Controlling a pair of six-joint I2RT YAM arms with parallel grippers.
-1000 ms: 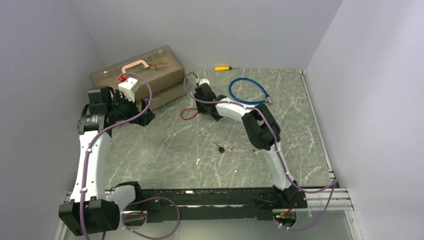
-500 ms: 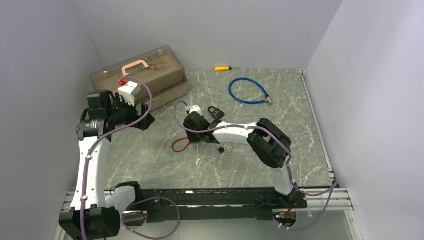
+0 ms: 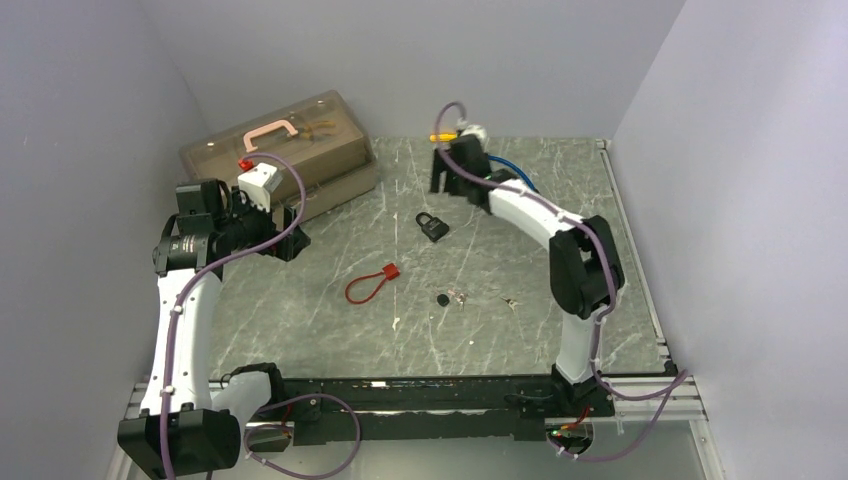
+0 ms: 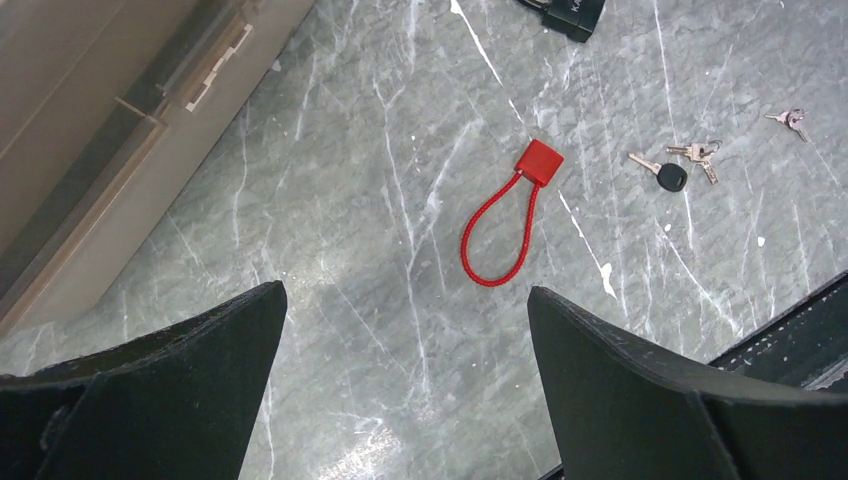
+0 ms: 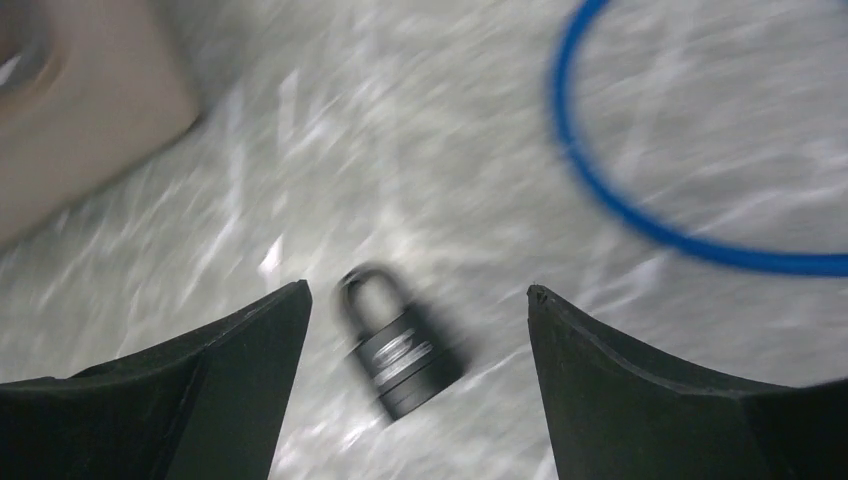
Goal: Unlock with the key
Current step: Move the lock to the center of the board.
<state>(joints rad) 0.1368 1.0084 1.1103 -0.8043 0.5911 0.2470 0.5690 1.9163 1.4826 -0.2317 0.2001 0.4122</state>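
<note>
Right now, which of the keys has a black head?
The single key lying nearest the red loop lock; the other keys are bare silver.

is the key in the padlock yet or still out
Out: the black-headed key lies on the table beside other keys, well apart from the padlock.

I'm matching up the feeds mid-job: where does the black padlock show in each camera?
Top external: the black padlock lies near the picture's centre.
Left wrist: it is cut off at the top edge, right of centre.
Right wrist: it is low in the centre, blurred.
Shared landmark: the tan toolbox is at the upper left in all three views.
</note>
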